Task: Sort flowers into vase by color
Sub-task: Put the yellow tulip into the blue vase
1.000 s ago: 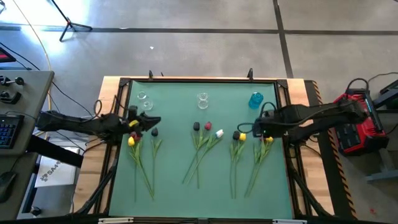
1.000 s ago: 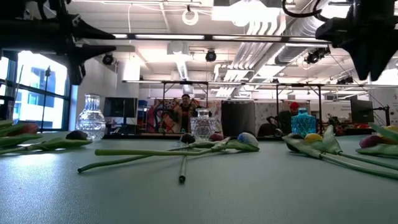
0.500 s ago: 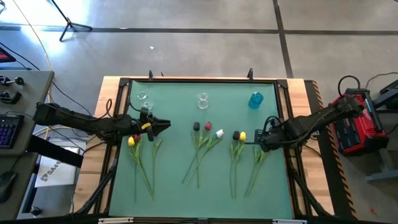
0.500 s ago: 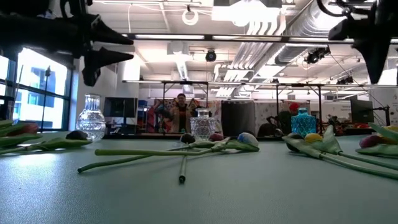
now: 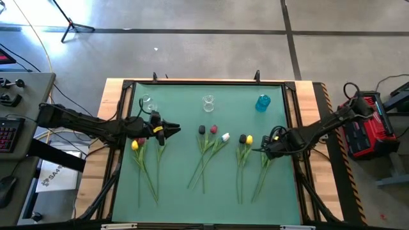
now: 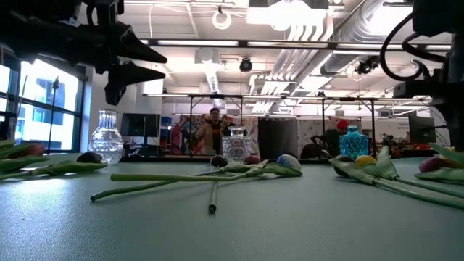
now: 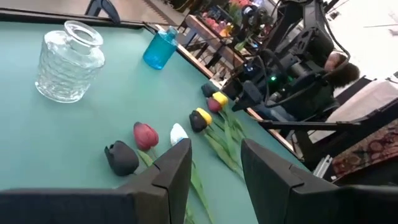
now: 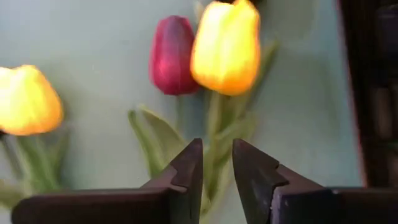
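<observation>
**Both grippers over the tulips, nothing picked up**

From my seat, the left gripper (image 5: pixel 171 131) hangs above the table with its fingers a moderate gap apart and nothing between them. Just beneath and behind it lie a yellow tulip (image 5: pixel 135 145) and a couple of stems. Ahead of its fingertips I see a black tulip (image 7: pixel 122 157), a red tulip (image 7: pixel 145 135) and a white tulip (image 7: pixel 178 133) bunched together, with the clear glass vase (image 7: pixel 67 60) off to one side and the blue vase (image 7: pixel 159 48) farther out.

The right gripper (image 8: pixel 216 163) sits low, fingers a narrow slot apart, around a green stem but not clamped on it. Just past its tips are a yellow tulip head (image 8: pixel 226 46) and a dark red tulip head (image 8: pixel 172 55), side by side; another yellow head (image 8: pixel 26 101) lies off to the side.
</observation>
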Robot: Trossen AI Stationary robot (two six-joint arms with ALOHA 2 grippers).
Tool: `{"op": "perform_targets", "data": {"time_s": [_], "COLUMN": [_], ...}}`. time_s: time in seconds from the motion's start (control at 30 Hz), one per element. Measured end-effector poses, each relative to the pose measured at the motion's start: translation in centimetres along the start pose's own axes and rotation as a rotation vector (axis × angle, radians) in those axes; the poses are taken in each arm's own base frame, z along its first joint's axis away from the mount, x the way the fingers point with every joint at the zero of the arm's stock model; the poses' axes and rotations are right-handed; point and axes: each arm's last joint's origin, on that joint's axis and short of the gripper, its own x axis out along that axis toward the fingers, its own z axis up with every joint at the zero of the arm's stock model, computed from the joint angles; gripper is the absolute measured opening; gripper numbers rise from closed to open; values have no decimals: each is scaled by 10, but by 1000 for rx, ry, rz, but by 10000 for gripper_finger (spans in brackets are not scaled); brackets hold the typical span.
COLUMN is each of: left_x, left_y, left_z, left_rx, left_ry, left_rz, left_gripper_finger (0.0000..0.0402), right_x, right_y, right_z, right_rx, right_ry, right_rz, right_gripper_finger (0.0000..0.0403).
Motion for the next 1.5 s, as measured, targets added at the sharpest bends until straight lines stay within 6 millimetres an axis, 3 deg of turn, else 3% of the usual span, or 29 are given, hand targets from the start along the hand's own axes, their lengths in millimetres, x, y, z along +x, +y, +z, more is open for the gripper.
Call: {"op": "perform_targets", "data": {"time_s": [0.23, 0.5, 0.77, 0.97, 1.13, 1.5], "left_x": [2, 3, 3, 4, 4, 4], "left_y": [6, 11, 16, 19, 19, 19], "left_z": [5, 9, 13, 15, 15, 14], "left_rx": [0, 5, 24, 39, 39, 39], "left_ry": [-18, -23, -44, -54, -52, -41], "left_rz": [25, 36, 67, 81, 82, 71], "left_gripper_finger": [129, 129, 129, 129, 129, 129], "right_x": [17, 19, 19, 17, 1, -58], "right_y": [-3, -3, -3, -3, 7, 26], "right_z": [7, 7, 7, 6, 2, 5], "right_rx": [18, 10, 2, -1, -17, -96], "right_ry": [-26, -21, -21, -18, -14, -163], "right_rz": [1, 3, 3, 8, 76, 228], "right_gripper_finger": [71, 69, 6, 6, 4, 1]}}
